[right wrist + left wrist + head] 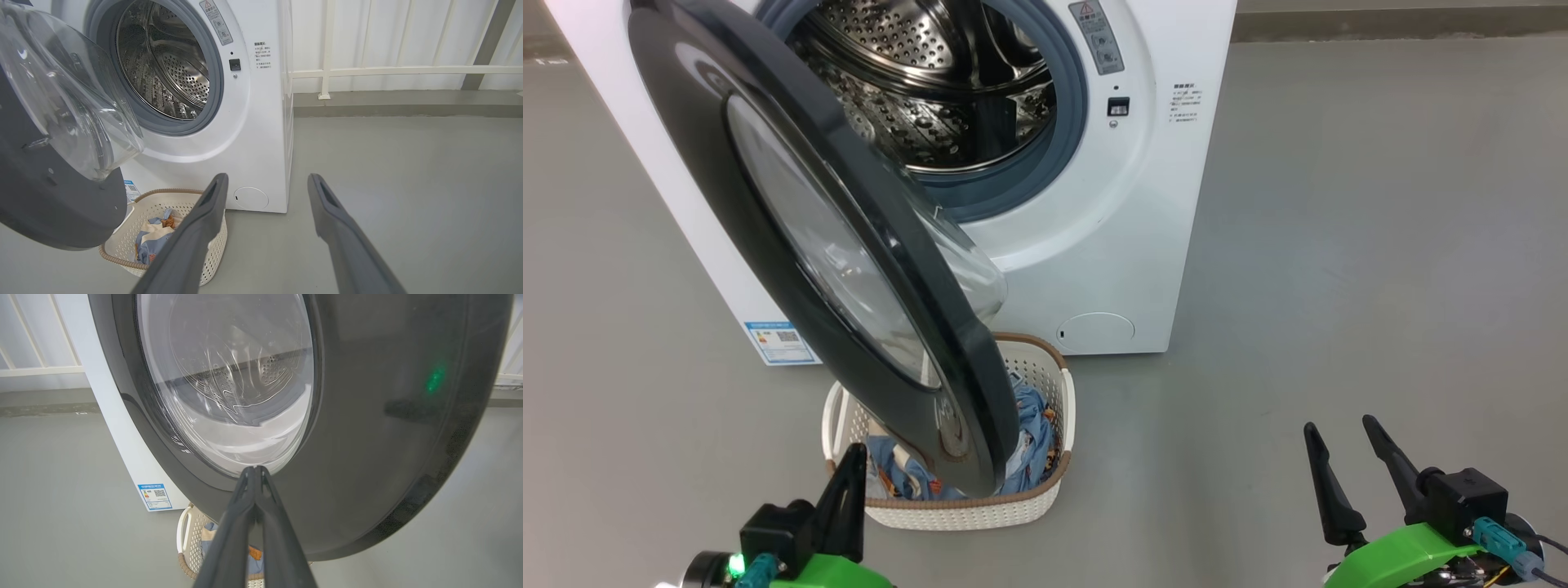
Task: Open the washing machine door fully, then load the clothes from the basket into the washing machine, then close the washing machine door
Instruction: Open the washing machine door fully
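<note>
The washing machine [1111, 245] stands ahead with its steel drum [931, 82] exposed. The washing machine door [703, 147] is swung partway out toward me, its lower edge hanging over the basket [964, 510]. The clothes [1033, 433], blue with orange print, lie inside the basket. My left gripper [854, 453] is shut with nothing in it, low and just left of the basket; in the left wrist view its tips [255, 470] point at the door [388, 457] near the glass edge. My right gripper [1339, 426] stands open over bare floor, well right of the basket [163, 191].
Grey floor surrounds the washing machine [253, 134], with wide free room to its right. A white railing [388, 71] and wall run behind. The door [41, 204] covers the left half of the basket, and the clothes [151, 237] show beneath it.
</note>
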Tool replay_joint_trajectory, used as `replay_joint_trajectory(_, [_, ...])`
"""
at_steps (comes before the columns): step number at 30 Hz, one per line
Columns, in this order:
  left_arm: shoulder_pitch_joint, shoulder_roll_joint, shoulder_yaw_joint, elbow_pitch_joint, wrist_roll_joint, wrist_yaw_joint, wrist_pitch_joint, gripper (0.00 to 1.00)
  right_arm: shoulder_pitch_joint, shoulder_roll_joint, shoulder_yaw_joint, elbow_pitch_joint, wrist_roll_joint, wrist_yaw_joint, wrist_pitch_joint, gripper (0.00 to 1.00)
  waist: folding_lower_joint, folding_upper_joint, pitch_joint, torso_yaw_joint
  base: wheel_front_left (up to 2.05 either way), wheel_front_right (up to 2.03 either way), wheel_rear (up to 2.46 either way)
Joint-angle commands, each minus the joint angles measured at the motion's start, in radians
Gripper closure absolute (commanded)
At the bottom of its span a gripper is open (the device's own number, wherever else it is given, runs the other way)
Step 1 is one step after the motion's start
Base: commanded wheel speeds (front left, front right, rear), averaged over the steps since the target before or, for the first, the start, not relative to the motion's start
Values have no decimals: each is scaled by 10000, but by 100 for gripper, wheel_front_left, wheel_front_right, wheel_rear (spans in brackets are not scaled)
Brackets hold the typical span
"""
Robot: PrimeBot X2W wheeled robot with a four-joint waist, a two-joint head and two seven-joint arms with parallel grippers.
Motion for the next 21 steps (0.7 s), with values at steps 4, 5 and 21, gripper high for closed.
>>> replay_joint_trajectory(4, [-250, 155, 406, -200, -111, 113, -95, 100, -161, -2, 239, -271, -26, 16, 10, 0, 0, 0, 49, 10, 0, 0, 0])
replay_joint_trajectory(5, [-269, 154, 436, -217, -130, 130, -95, 100, -163, -2, 241, -269, -22, 16, 7, 0, 0, 0, 63, 13, 0, 0, 0])
replay_joint_trajectory(21, [-1832, 156, 1290, -3703, 276, 957, -95, 100, -262, 0, 379, -247, 66, 16, -38, 0, 0, 0, 269, 76, 0, 0, 0])
